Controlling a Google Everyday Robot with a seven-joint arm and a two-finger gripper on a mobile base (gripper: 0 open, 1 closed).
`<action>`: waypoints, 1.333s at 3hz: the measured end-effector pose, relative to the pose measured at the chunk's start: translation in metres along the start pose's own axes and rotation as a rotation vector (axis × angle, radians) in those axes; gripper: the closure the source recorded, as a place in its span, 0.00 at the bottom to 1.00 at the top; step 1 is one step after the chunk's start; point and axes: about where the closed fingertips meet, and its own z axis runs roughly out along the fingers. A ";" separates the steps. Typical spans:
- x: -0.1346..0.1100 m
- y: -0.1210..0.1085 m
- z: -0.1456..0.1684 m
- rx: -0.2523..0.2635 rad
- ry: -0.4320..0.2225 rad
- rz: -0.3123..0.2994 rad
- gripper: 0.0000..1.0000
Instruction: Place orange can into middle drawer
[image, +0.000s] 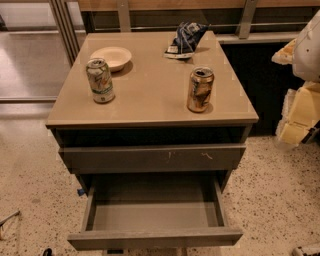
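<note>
Countertop (150, 90) held your orange can (200, 89) upright, middle drawer (154, 216) stood open below, gripper (299, 117) hung far right, wide open.

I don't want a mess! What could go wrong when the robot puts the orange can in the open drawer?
The hand is in view, open, at the right edge.
1. The orange can might tip when gripped.
2. The green-and-white can stands on the same top, so the wrong one could be picked.
3. The scratched drawer sits shut above the middle drawer, so the can could bump it.
</note>
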 end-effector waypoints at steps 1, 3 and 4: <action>0.000 0.000 0.000 0.000 0.000 0.000 0.00; -0.005 -0.031 0.022 0.065 -0.106 0.037 0.00; -0.015 -0.056 0.041 0.083 -0.178 0.049 0.00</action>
